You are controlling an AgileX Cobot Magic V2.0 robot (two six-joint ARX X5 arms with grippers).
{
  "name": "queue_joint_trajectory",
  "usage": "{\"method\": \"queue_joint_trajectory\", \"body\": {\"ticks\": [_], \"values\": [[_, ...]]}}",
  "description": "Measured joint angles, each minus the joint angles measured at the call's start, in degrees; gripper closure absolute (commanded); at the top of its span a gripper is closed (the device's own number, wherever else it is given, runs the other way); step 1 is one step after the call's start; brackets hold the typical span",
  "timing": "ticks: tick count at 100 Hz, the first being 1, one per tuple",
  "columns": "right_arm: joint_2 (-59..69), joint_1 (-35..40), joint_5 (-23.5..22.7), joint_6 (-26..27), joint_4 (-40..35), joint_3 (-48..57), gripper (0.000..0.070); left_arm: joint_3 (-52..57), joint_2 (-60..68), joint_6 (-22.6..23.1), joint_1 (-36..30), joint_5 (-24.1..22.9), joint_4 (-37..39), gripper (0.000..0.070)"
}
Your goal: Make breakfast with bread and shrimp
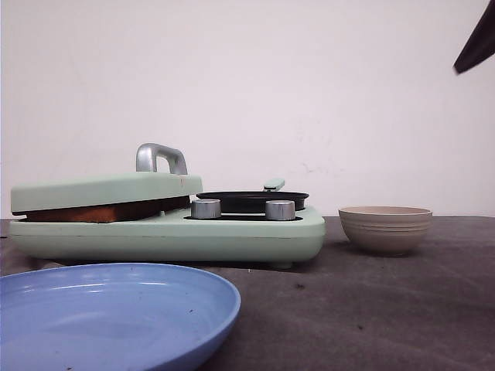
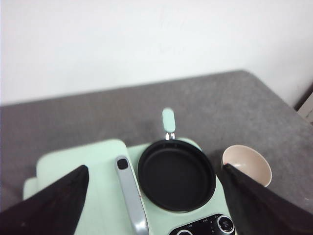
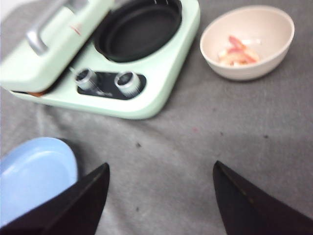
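Observation:
The bread [image 1: 100, 211] shows only as a brown crust edge, pressed under the shut lid [image 1: 104, 190] of the mint-green breakfast maker [image 1: 232, 236]. A sliver of crust [image 3: 36, 92] also peeks out in the right wrist view. Pink shrimp [image 3: 237, 51] lie in the beige bowl [image 3: 247, 41] to the right of the maker. My left gripper [image 2: 155, 169] hangs open, high above the lid handle [image 2: 131, 196] and the empty black pan [image 2: 177, 174]. My right gripper [image 3: 161, 165] is open over bare grey table, holding nothing.
A blue plate [image 1: 116, 309] sits at the front left, in front of the maker. Two silver knobs [image 1: 206, 209] face forward. The bowl [image 1: 385, 229] stands apart from the maker. A dark finger [image 1: 476, 42] shows at the front view's top right corner.

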Motion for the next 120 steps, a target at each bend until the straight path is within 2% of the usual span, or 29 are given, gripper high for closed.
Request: {"method": "queue_joint_trajectory", "body": {"ticks": [17, 27, 47, 64, 90, 120], "values": [[9.29, -2.01, -0.35, -0.48, -0.15, 4.39, 0.0291, -8.46, -7.26, 1.11, 0.02, 0.0, 0.55, 0.0232], [14.75, -3.69, -0.37, -2.14, -0.37, 8.63, 0.029, -16.02, -12.81, 1.25, 0.02, 0.0, 4.31, 0.0232], [27.17, -9.6, -0.37, -7.98, -3.85, 19.45, 0.029, -30.4, -26.18, 1.22, 0.02, 0.0, 13.46, 0.0231], [36.98, -15.08, -0.85, -12.96, -4.9, 27.89, 0.029, -39.91, -34.34, 1.2, 0.02, -0.02, 14.36, 0.0231], [50.69, -22.27, -7.54, -15.34, -5.25, 36.85, 0.029, -46.64, -41.86, -1.4, 0.02, -0.57, 14.25, 0.0231], [64.13, -26.34, -10.45, -15.72, -5.64, 43.34, 0.029, -48.78, -45.7, -1.77, 0.02, -3.15, 11.63, 0.0231]]}}
